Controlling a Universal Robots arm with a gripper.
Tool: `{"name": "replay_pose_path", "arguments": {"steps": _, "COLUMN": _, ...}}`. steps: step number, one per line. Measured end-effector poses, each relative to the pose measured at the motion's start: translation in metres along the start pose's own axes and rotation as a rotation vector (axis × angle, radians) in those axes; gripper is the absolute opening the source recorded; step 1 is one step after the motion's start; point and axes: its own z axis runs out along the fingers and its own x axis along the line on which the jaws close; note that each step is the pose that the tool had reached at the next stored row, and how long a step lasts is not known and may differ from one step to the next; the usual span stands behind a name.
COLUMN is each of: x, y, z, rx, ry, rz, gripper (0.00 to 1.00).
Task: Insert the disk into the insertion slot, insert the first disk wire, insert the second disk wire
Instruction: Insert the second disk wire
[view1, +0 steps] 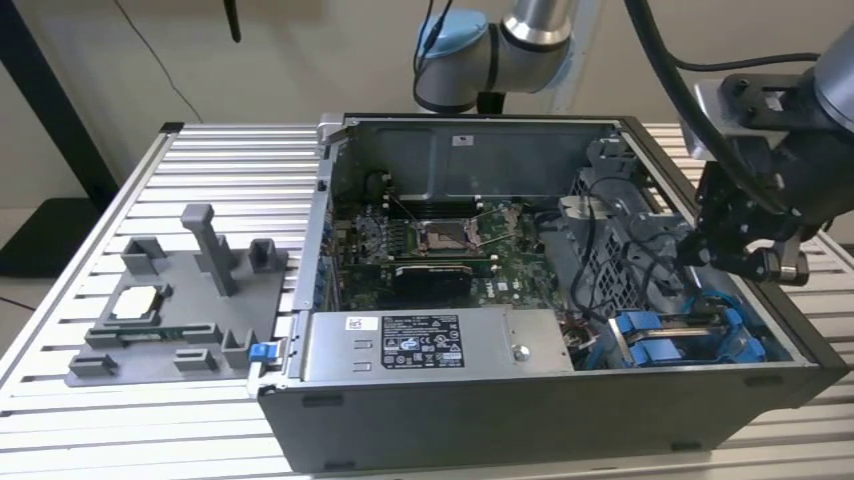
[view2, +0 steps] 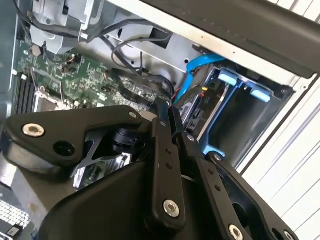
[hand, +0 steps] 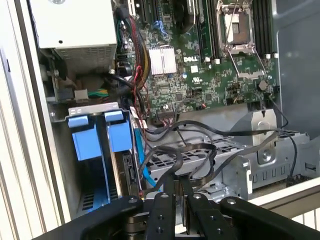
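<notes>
The insertion slot (view1: 687, 335) (view2: 240, 115) (hand: 95, 150) is a bay with blue tabs in the case's corner on the exterior view's right. A dark disk edge (view2: 197, 112) (hand: 127, 172) stands inside it, held in the blue frame. My gripper (view1: 741, 260) (view2: 164, 106) (hand: 179, 182) hovers just above the case beside that bay. Its fingers are pressed together, and a looping black wire (hand: 185, 148) (view2: 135, 90) runs up to their tips. A blue cable (view2: 200, 65) lies beside the disk.
A grey labelled power-supply box (view1: 427, 345) (hand: 75, 22) borders the bay. The green motherboard (view1: 427, 240) (hand: 200, 75) fills the case floor, and a perforated metal cage (hand: 210, 167) sits under the wires. A grey fixture (view1: 174, 310) with parts stands on the table at the exterior view's left.
</notes>
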Motion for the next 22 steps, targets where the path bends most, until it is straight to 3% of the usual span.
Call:
{"name": "replay_pose_path", "arguments": {"steps": 5, "x": 0.0007, "y": 0.0093, "z": -0.0024, "rx": -0.0032, "ry": 0.0025, "rz": 0.001, "gripper": 0.0}}
{"name": "replay_pose_path", "arguments": {"steps": 11, "x": -0.0021, "y": 0.015, "z": -0.0142, "rx": -0.0026, "ry": 0.007, "rz": 0.001, "gripper": 0.0}}
{"name": "replay_pose_path", "arguments": {"steps": 12, "x": -0.0019, "y": 0.0165, "z": -0.0144, "rx": -0.0023, "ry": 0.0099, "rz": 0.001, "gripper": 0.0}}
{"name": "replay_pose_path", "arguments": {"steps": 13, "x": -0.0017, "y": 0.0176, "z": -0.0146, "rx": -0.0024, "ry": 0.0174, "rz": 0.001, "gripper": 0.0}}
{"name": "replay_pose_path", "arguments": {"steps": 15, "x": -0.0016, "y": 0.0184, "z": -0.0147, "rx": -0.0032, "ry": 0.046, "rz": 0.001, "gripper": 0.0}}
{"name": "replay_pose_path", "arguments": {"steps": 18, "x": -0.0016, "y": 0.0186, "z": -0.0146, "rx": -0.001, "ry": 0.1002, "rz": 0.001, "gripper": 0.0}}
{"name": "replay_pose_path", "arguments": {"steps": 19, "x": -0.0016, "y": 0.0186, "z": -0.0146, "rx": 0.0012, "ry": 0.1368, "rz": 0.0, "gripper": 0.0}}
{"name": "replay_pose_path", "arguments": {"steps": 20, "x": -0.0016, "y": 0.0186, "z": -0.0146, "rx": 0.0028, "ry": 0.1548, "rz": 0.0, "gripper": 0.0}}
{"name": "replay_pose_path", "arguments": {"steps": 21, "x": -0.0016, "y": 0.0186, "z": -0.0146, "rx": 0.0046, "ry": 0.1673, "rz": -0.001, "gripper": 0.0}}
{"name": "replay_pose_path", "arguments": {"steps": 22, "x": -0.0016, "y": 0.0186, "z": -0.0146, "rx": 0.005, "ry": 0.17, "rz": -0.001, "gripper": 0.0}}
